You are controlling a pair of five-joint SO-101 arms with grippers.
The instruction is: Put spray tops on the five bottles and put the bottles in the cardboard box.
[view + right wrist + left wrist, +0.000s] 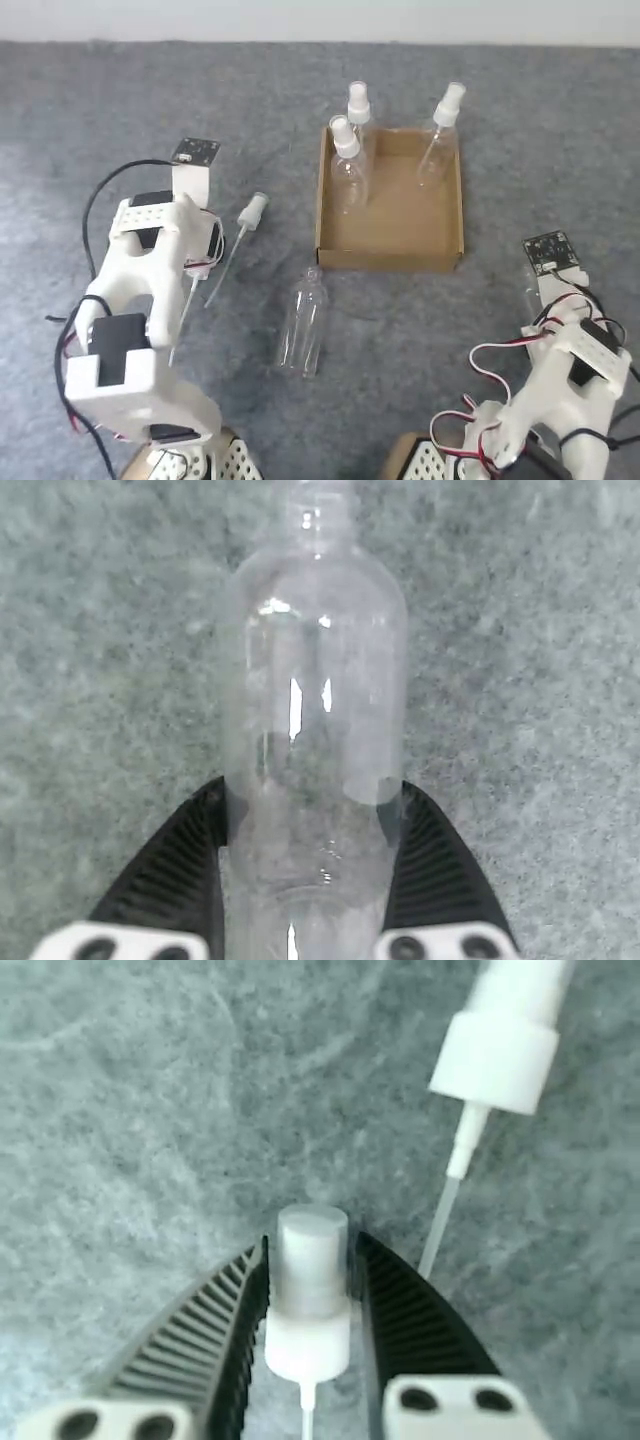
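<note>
While my left pincer grips a spray top and right pincer an open bottle, capping looks next: stem into neck, then box at 12 o'clock.

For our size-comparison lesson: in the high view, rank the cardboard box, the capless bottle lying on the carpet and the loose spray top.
1. Brown cardboard box
2. Clear plastic capless bottle
3. White plastic spray top, clearly smallest

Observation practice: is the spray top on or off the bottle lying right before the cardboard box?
Off: the bottle has a bare, uncapped neck.
</note>
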